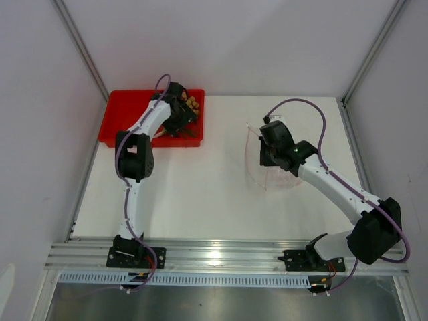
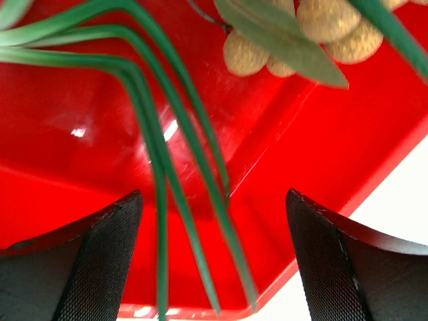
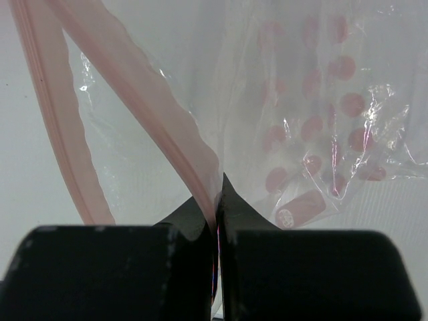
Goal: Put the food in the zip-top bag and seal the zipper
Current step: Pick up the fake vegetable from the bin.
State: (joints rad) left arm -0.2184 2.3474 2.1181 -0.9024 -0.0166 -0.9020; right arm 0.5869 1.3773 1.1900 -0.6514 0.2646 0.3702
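I see a white table (image 1: 200,194) carrying a red rectangular plastic tray (image 1: 117,122) far-left, clear crinkly plastic bag (image 1: 257,168) centre-right.

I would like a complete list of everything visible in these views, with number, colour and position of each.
tray: one, red, far left of the table
tan fruits: one bunch, tan-brown, in the tray
leaf sprig: one, green, in the tray
zip-top bag: one, clear, right of centre
zipper: one strip, pinkish, along the bag's mouth, unsealed
table: one, white
left end effector: black, open, above the tray
right end effector: black, shut on the zipper
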